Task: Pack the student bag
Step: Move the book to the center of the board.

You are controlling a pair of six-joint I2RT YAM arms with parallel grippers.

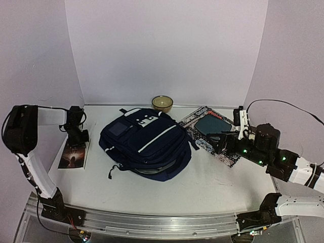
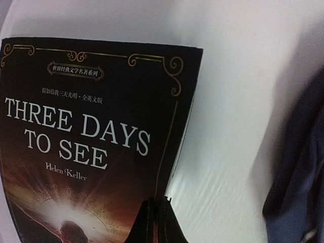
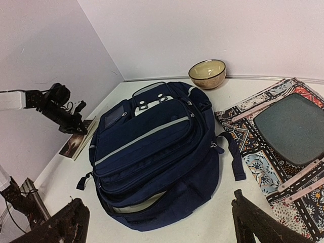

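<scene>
Packing looks barely begun: our left tool point(image 2: 158, 208) is pinched together at the paperback book's point(image 2: 86, 136) edge, right tool point(image 3: 158, 200) spread wide, student bag point(image 1: 147, 144) waiting.

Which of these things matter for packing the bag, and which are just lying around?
For the job: navy-blue fabric backpack; dark paperback book, "Three Days to See".
Probably lying about: tan round bowl; patterned cloth under dark grey flat slab.

White table point(image 1: 217, 182), navy student bag point(image 1: 147, 144) at centre, book point(image 1: 72, 154) left, bowl point(image 1: 162, 103) behind, patterned cloth point(image 1: 192, 121) right
</scene>
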